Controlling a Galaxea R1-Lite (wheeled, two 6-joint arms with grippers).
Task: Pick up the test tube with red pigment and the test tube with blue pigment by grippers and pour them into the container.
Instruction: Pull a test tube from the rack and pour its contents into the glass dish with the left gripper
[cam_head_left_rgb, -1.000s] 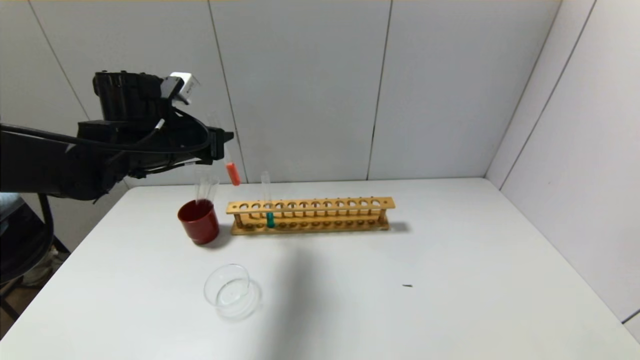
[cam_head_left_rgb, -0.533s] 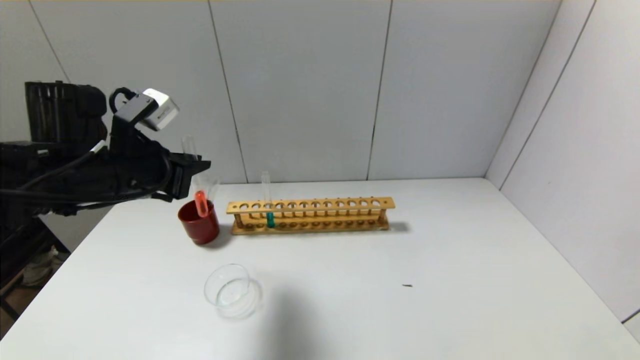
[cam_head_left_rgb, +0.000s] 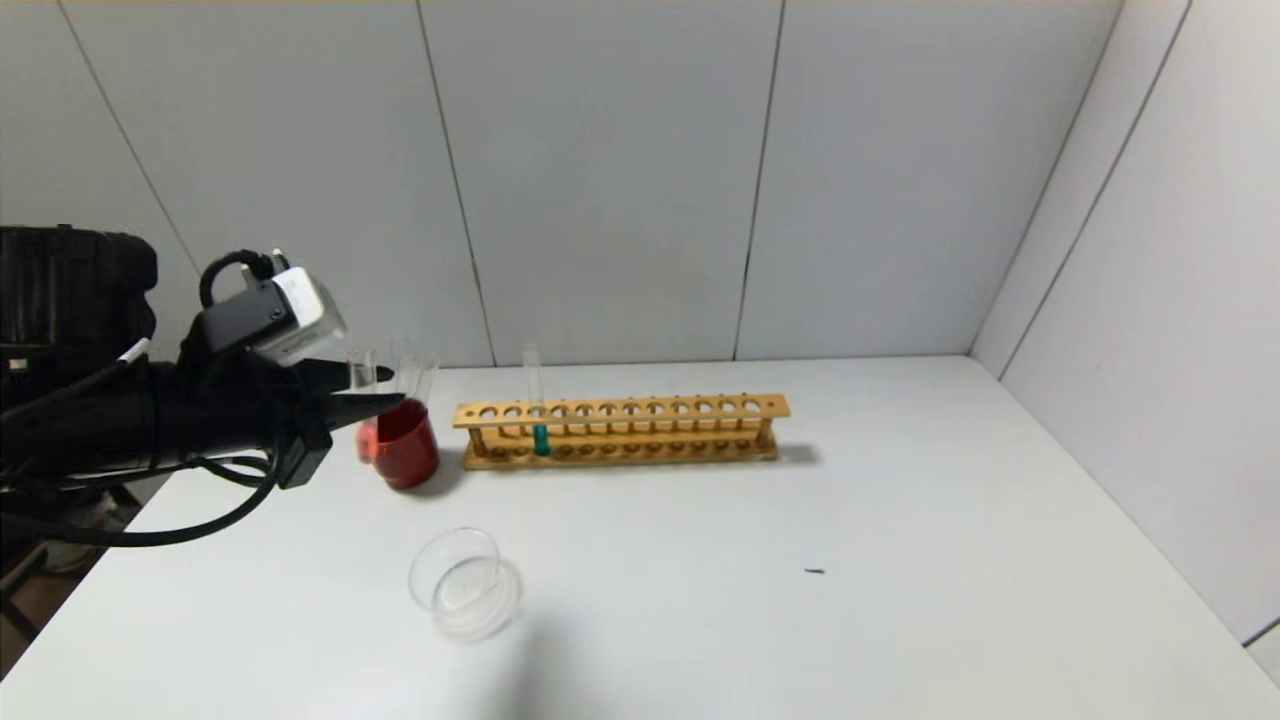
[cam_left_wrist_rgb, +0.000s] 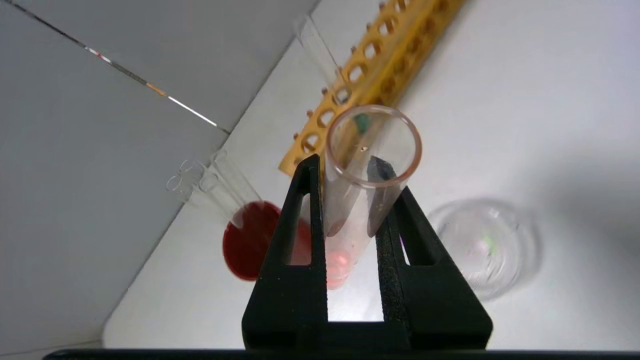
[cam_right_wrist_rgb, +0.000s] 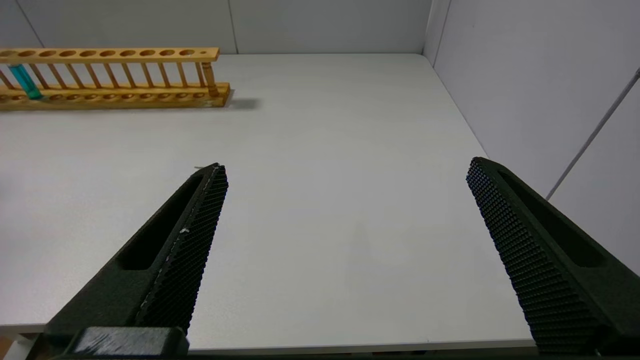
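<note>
My left gripper (cam_head_left_rgb: 385, 388) is shut on the test tube with red pigment (cam_head_left_rgb: 366, 438), which hangs nearly upright just left of the red cup. In the left wrist view the two black fingers clamp the tube (cam_left_wrist_rgb: 360, 200) below its open rim, with orange-red liquid at its bottom. The test tube with blue pigment (cam_head_left_rgb: 540, 436) stands in the wooden rack near its left end, and also shows in the right wrist view (cam_right_wrist_rgb: 25, 82). The container (cam_head_left_rgb: 462, 585), a clear glass dish, sits on the table nearer to me than the cup (cam_left_wrist_rgb: 487, 247). My right gripper (cam_right_wrist_rgb: 345, 167) is open over the table's near right part.
A dark red cup (cam_head_left_rgb: 405, 455) holding clear empty tubes (cam_head_left_rgb: 415, 375) stands left of the wooden rack (cam_head_left_rgb: 640, 410). Grey walls close the table at the back and right. A small dark speck (cam_head_left_rgb: 815, 571) lies right of the middle.
My left gripper has come down and to the left with the red tube, from above the rack's left end to beside the red cup. The dish, rack and blue tube have stayed put.
</note>
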